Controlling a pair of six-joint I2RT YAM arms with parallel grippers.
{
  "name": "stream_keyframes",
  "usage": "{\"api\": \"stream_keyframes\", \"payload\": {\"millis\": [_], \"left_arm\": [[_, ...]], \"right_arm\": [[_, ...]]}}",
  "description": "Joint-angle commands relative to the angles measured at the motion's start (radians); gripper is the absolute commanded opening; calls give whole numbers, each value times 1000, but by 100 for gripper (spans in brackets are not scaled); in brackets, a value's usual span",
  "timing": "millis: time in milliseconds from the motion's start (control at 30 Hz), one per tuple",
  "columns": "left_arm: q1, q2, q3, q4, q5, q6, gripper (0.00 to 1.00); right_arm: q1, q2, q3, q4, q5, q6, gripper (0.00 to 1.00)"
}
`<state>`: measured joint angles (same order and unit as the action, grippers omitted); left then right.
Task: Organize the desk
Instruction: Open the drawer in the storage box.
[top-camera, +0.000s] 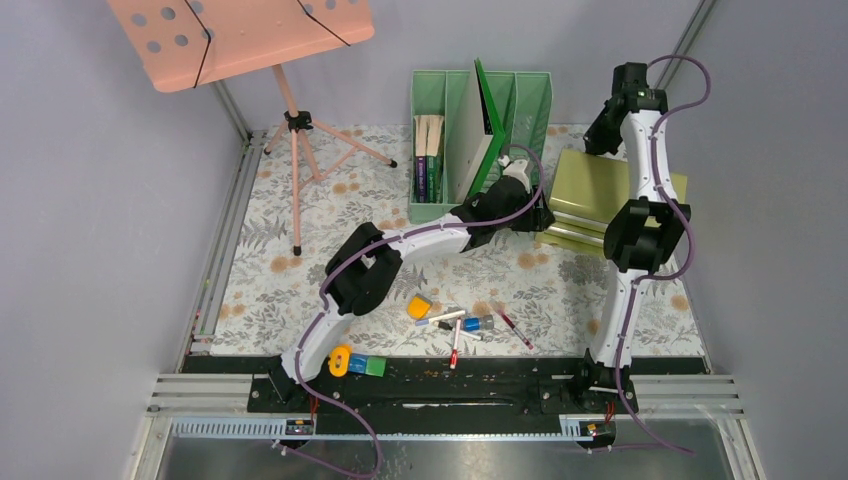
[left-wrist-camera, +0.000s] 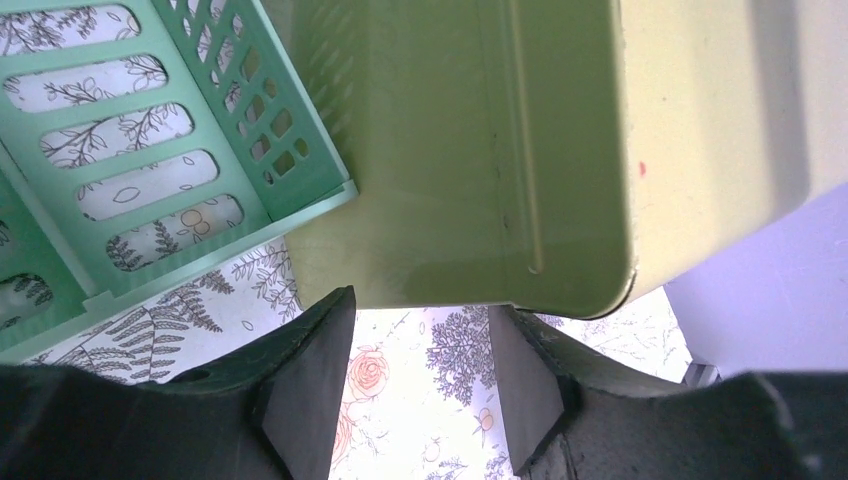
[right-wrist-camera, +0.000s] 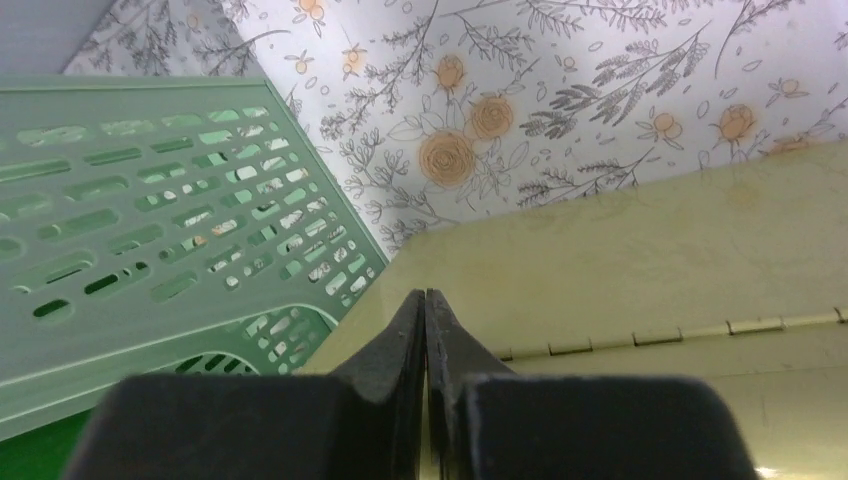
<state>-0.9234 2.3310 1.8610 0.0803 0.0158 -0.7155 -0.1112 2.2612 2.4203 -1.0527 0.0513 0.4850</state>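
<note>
The desk (top-camera: 270, 290) is covered in pale floral cloth. Several markers and pens (top-camera: 458, 322), a yellow item (top-camera: 419, 306) and small blue and green blocks (top-camera: 366, 366) lie near its front edge. My left gripper (left-wrist-camera: 420, 375) is open low over the cloth, and only cloth shows between its fingers. Its tips sit just short of the lower corner of the olive-green drawer box (left-wrist-camera: 480, 150). My right gripper (right-wrist-camera: 426, 297) is shut with nothing seen in it, poised over the hinged top of the drawer box (right-wrist-camera: 620, 270) at the back right.
A mint-green file organizer (top-camera: 470, 110) holding books stands at the back centre, right beside the drawer box (top-camera: 600, 185). A pink music stand (top-camera: 240, 35) on a tripod occupies the back left. Metal rails (top-camera: 215, 270) frame the desk.
</note>
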Motion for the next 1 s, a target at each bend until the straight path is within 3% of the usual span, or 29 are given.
{"api": "stream_keyframes", "payload": {"millis": [0, 500, 967], "left_arm": [[4, -52, 25, 64, 50, -20, 52], [9, -83, -20, 41, -32, -48, 50], [29, -104, -27, 26, -86, -50, 46]], "right_arm": [[8, -60, -74, -45, -3, -31, 0], [46, -112, -101, -219, -112, -112, 0], [63, -123, -128, -382, -119, -203, 0]]}}
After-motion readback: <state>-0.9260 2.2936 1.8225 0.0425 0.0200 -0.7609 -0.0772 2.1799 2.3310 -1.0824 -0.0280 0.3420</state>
